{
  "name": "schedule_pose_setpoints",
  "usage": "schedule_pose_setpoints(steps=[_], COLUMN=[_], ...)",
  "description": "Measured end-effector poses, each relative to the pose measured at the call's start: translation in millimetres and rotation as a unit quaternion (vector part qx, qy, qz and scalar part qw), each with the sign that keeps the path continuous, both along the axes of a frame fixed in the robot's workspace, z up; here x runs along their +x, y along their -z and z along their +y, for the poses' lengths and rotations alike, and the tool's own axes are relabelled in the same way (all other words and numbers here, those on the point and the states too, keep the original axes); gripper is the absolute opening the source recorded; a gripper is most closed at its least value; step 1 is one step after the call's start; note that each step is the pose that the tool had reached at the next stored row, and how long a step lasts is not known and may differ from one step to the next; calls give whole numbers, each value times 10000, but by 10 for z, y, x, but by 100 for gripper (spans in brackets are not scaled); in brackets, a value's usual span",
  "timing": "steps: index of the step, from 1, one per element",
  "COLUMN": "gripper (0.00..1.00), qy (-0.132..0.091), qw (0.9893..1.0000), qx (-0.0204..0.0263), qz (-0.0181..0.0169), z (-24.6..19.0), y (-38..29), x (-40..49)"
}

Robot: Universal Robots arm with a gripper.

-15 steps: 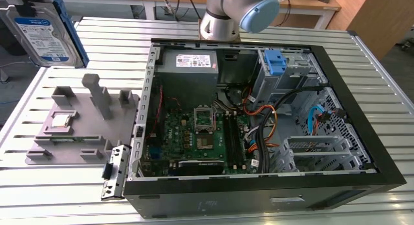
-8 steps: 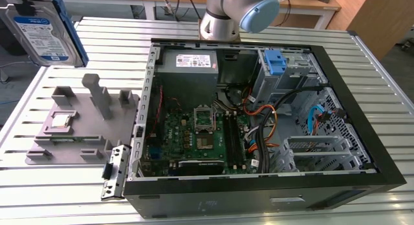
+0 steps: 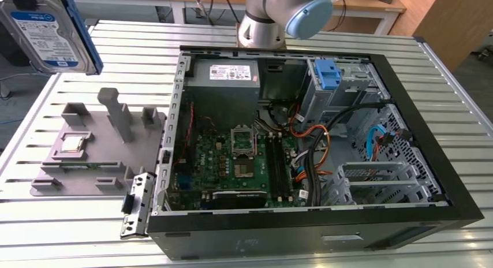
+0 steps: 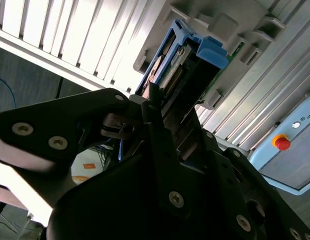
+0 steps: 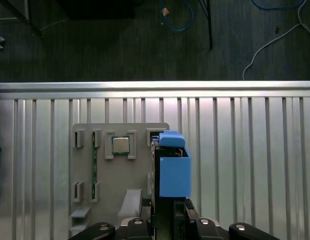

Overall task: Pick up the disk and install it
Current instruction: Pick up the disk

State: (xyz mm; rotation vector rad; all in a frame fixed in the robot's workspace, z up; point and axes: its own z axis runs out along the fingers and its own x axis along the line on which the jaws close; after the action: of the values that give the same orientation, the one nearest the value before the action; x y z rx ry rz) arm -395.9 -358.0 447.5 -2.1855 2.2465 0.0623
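Exterior view, from its left: disk [image 3: 48, 32] high above the counter [image 3: 66, 233], label face showing; grey holder [image 3: 85, 158] with processor chip [image 3: 73, 142] on the counter; open computer case [image 3: 308, 146] toward that view's right. First wrist view: disk edge-on, blue bracket [image 5: 174, 172] facing the camera, over the holder's edge. Second wrist view: tool [image 4: 172, 125] closed on the disk, which juts out from between the fingers.

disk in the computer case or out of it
Out: the end effector holds the disk in the air above the grey tray, beside the open case.
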Motion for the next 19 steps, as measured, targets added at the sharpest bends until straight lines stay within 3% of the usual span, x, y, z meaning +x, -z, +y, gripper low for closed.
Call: schedule_pose_setpoints(steps=[8,19], gripper=[35,35], qy=[0,0], qw=[10000,10000], qx=[-5,-6], qz=[0,1], z=[0,0], y=[-121,-161], x=[0,0])
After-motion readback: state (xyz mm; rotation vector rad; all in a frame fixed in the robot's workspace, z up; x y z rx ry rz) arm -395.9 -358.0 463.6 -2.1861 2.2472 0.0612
